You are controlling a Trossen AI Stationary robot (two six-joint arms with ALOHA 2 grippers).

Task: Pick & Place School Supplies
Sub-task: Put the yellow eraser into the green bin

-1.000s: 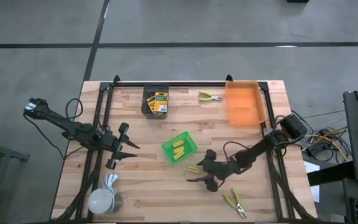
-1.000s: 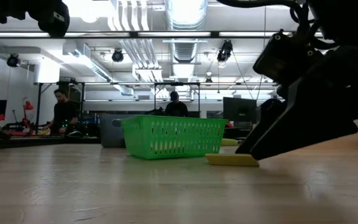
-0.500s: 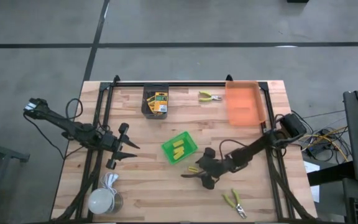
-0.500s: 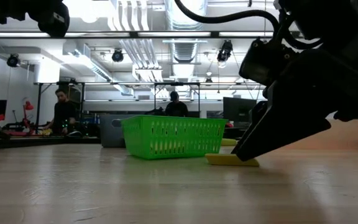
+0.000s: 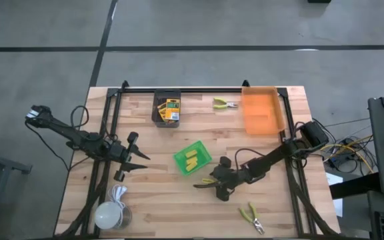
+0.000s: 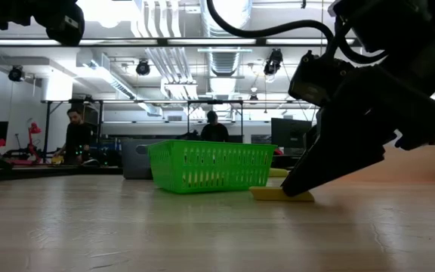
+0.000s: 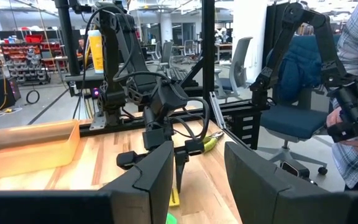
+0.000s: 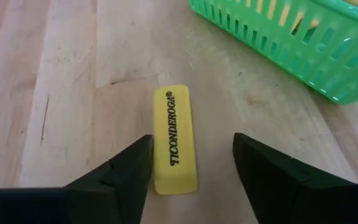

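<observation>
Right wrist view shows the right gripper [image 8: 188, 171] open, a finger on either side of a yellow eraser [image 8: 174, 139] (not touching it) lying flat beside the green basket [image 8: 291, 37] mid-table. The left gripper [image 5: 137, 165], jaws parted and empty, waits near the table's [image 5: 145, 207] left edge.

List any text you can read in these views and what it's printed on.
"TICONDEROGA®": printed lengthwise on the yellow eraser lying on the table between the right tool's fingers.
Crayon box in the grey bin: label too small to read.
No other readable text.
</observation>
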